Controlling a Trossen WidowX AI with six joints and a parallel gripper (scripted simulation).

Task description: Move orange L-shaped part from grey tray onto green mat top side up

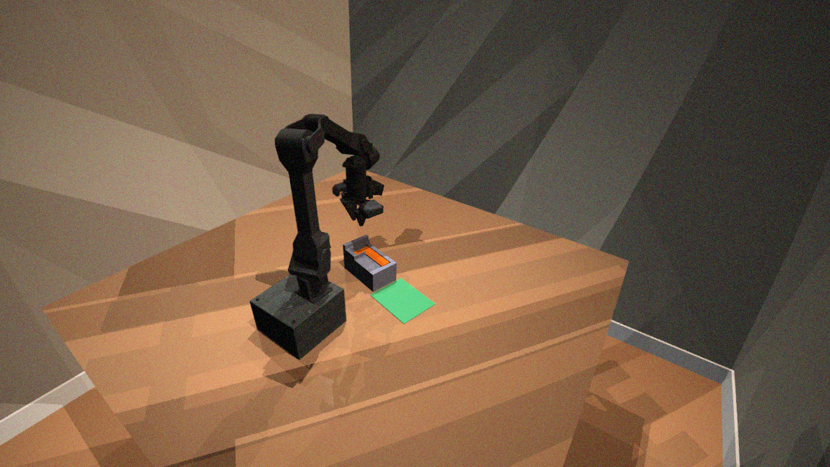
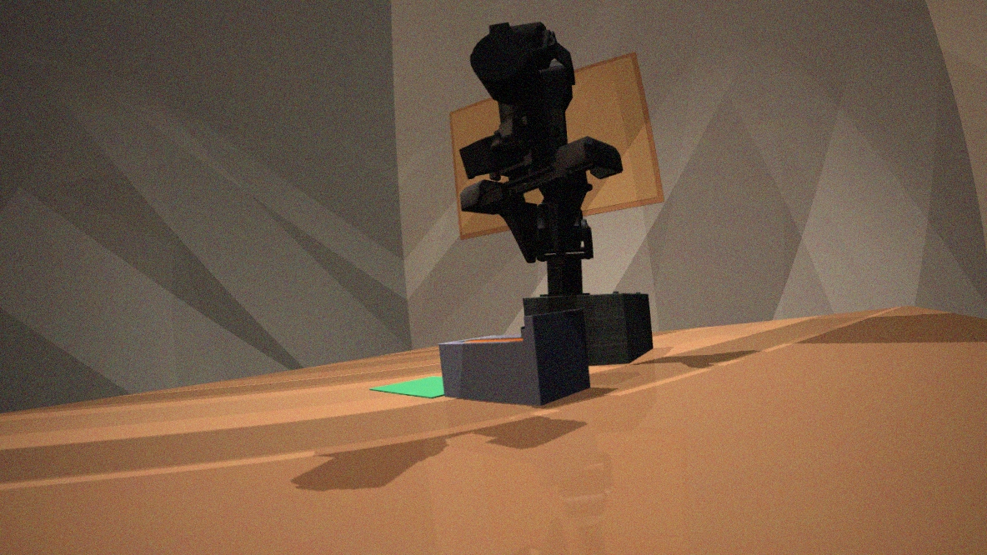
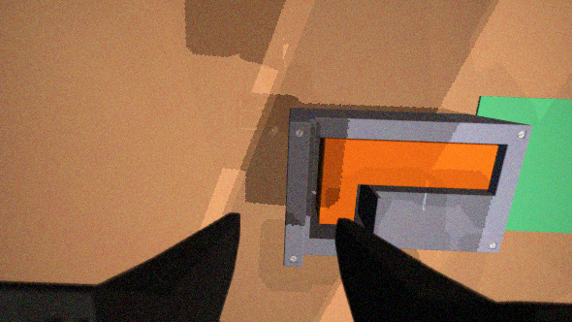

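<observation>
The orange L-shaped part (image 1: pixel 374 256) lies flush in the pocket of the grey tray (image 1: pixel 370 266). In the wrist view the part (image 3: pixel 388 167) runs left to right, with its L-shaped foot at the left end pointing toward my fingers. The green mat (image 1: pixel 402 299) lies flat beside the tray's other end and also shows in the wrist view (image 3: pixel 543 165). My gripper (image 1: pixel 359 217) hangs well above the tray's L end, pointing down. In the wrist view its fingers stand partly apart with nothing between them.
The arm's dark base block (image 1: pixel 297 316) stands close beside the tray. A raised wall (image 2: pixel 555 355) rises at the tray's L end. The table edge drops off beyond the mat.
</observation>
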